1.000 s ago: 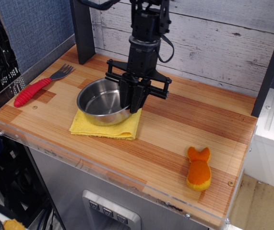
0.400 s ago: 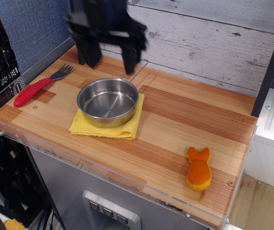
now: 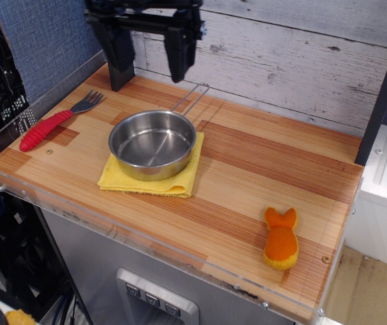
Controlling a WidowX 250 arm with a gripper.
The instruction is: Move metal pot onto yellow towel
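Observation:
The metal pot (image 3: 152, 143) is a shiny shallow round pan that rests upright on the yellow towel (image 3: 181, 177), covering most of it. Its thin wire loop handle (image 3: 192, 97) points toward the back wall. The towel lies flat on the wooden table, left of centre. My gripper (image 3: 149, 59) hangs high above the back of the table, behind and above the pot, well clear of it. Its two black fingers (image 3: 179, 54) are spread wide apart and hold nothing.
A fork with a red handle (image 3: 52, 124) lies at the left of the wooden table (image 3: 268, 169). An orange stuffed toy (image 3: 280, 239) lies near the front right corner. A clear plastic rim runs along the front edge. A white plank wall stands behind.
My gripper let go of the pot's rim, rose up and moved back and left. The pot stays on the towel, and its handle now shows.

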